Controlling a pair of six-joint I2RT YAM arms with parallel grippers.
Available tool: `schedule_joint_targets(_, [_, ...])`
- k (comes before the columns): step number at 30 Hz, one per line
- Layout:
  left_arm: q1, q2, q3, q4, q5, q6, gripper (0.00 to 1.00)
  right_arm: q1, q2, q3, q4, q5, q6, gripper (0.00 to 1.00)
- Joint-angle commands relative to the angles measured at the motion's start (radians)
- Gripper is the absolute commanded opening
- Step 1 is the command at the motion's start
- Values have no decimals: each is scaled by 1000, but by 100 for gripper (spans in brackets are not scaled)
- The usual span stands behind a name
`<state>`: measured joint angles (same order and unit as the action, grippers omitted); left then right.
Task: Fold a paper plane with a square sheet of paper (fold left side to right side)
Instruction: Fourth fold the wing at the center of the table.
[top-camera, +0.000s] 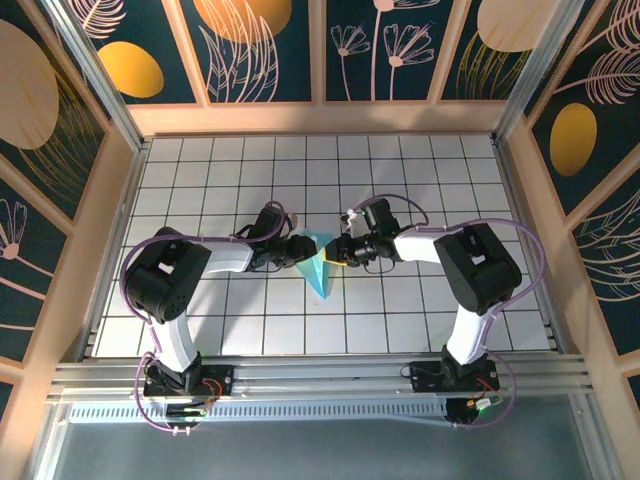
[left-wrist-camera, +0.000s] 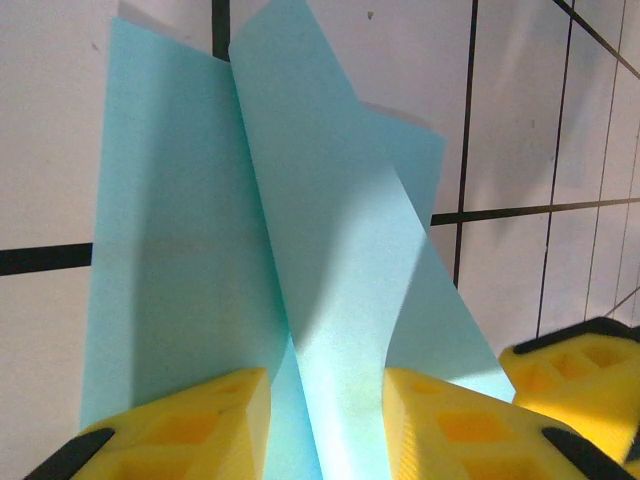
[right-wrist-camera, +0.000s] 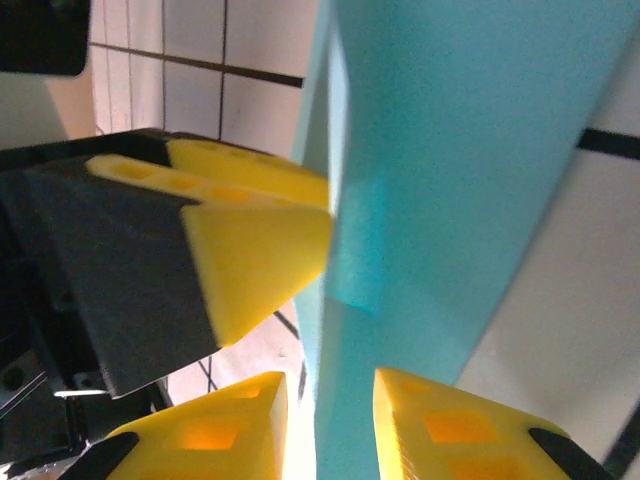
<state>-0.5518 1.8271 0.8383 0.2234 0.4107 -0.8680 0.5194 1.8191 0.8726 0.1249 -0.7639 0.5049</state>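
Plainly, the paper plane (top-camera: 318, 264) bears no readable writing or label.

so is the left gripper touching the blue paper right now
Touching. In the left wrist view the blue paper runs between the left gripper fingers, a raised fold pressed against the right-hand finger.

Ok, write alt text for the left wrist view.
A folded light-blue paper rises between the left gripper and its two yellow fingertips, one flap curling upward. It lies on a white gridded table; another yellow fingertip shows at lower right.
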Motion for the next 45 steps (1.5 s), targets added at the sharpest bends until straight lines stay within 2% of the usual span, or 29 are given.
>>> schedule_joint_targets(1, [2,39,-11,-71,-49,25,35,-1,20,22,4,11,-5,28])
schedule_joint_targets(15, [1,37,-13,-72,-50,25,35,4,37,41,26,-14,-5,27])
schedule_joint_targets(24, [1,34,-10,-75,-49,27,35,10,56,53,20,-13,-11,17])
schedule_joint_targets(33, [1,34,-14,-76,-51,26,35,13,66,57,-8,-2,-23,1])
schedule_joint_targets(45, [1,34,-13,-76,-52,26,35,18,84,66,-65,50,-47,0])
